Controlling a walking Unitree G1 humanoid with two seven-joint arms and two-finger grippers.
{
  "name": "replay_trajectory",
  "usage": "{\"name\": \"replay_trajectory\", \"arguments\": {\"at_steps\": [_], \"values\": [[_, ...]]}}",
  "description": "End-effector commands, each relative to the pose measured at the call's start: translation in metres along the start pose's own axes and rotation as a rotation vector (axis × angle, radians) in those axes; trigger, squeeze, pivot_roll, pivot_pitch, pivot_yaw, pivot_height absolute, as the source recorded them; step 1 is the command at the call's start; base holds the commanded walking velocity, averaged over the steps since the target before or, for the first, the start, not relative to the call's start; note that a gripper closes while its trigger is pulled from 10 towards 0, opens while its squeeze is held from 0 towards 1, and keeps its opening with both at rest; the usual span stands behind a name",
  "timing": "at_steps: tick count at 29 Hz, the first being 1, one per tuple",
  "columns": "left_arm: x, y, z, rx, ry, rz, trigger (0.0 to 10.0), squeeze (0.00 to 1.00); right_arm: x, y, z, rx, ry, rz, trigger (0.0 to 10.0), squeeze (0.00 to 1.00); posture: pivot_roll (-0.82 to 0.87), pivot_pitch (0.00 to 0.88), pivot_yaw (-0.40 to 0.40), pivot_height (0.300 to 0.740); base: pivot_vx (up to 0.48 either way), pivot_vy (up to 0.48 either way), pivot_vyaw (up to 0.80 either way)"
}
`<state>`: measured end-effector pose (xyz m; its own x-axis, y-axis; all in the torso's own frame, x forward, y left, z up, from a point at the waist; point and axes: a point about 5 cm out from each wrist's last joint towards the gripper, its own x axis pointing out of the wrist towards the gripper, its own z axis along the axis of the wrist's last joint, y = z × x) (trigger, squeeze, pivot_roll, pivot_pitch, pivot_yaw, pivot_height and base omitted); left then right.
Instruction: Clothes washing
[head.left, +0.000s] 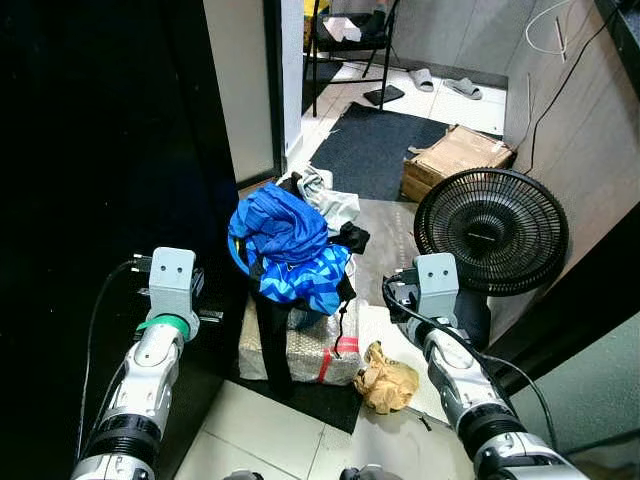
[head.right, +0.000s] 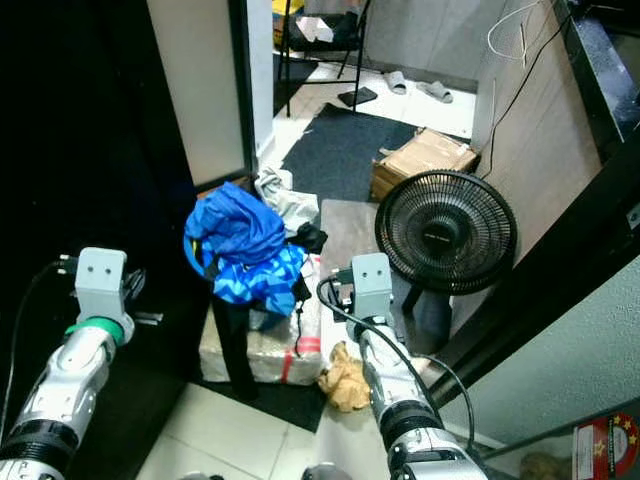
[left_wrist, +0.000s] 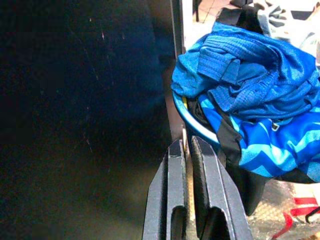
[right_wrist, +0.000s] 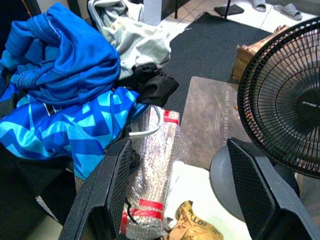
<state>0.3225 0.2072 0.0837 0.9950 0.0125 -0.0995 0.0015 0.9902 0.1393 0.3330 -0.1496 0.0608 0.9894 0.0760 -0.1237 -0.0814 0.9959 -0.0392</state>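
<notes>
A heap of blue clothes (head.left: 285, 245) fills a blue basin (left_wrist: 192, 120) that rests on a bubble-wrapped package (head.left: 300, 345). White and black garments (head.left: 335, 205) lie behind the heap. My left gripper (left_wrist: 189, 150) is shut, its fingers pressed together just beside the basin's rim, near a dark panel. My right gripper (right_wrist: 177, 165) is open, its fingers (right_wrist: 117, 180) spread wide to the right of the package and the clothes. Neither gripper holds anything.
A black floor fan (head.left: 490, 230) stands close to my right arm. Crumpled brown paper (head.left: 388, 378) lies on the floor by the package. A cardboard box (head.left: 450, 160) and a dark mat (head.left: 375, 145) lie farther ahead. A dark panel (head.left: 110, 150) stands on my left.
</notes>
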Motion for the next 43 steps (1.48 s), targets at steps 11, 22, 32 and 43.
{"name": "replay_trajectory", "arguments": {"at_steps": [11,22,32,43], "values": [[-0.004,0.005,-0.002,0.009,0.012,0.019,10.0,0.0,0.0,-0.003,-0.003,0.016,0.016,-0.015,10.0,0.0,0.11,0.089,0.0,0.74,0.0,0.0,0.0],[-0.004,0.005,-0.004,0.002,0.02,0.016,10.0,0.0,0.001,-0.005,0.003,0.02,-0.01,-0.022,10.0,0.0,0.08,0.082,0.009,0.74,0.0,0.0,0.0],[-0.004,-0.002,-0.003,-0.008,0.017,0.013,10.0,0.0,0.001,-0.005,0.002,0.019,-0.006,-0.019,10.0,0.0,0.07,0.091,-0.003,0.74,0.0,0.0,0.0],[-0.005,0.002,-0.003,-0.008,0.013,0.024,10.0,0.0,0.004,-0.002,0.006,0.007,-0.014,0.003,10.0,0.0,0.04,0.067,-0.002,0.74,0.0,0.0,0.0]]}}
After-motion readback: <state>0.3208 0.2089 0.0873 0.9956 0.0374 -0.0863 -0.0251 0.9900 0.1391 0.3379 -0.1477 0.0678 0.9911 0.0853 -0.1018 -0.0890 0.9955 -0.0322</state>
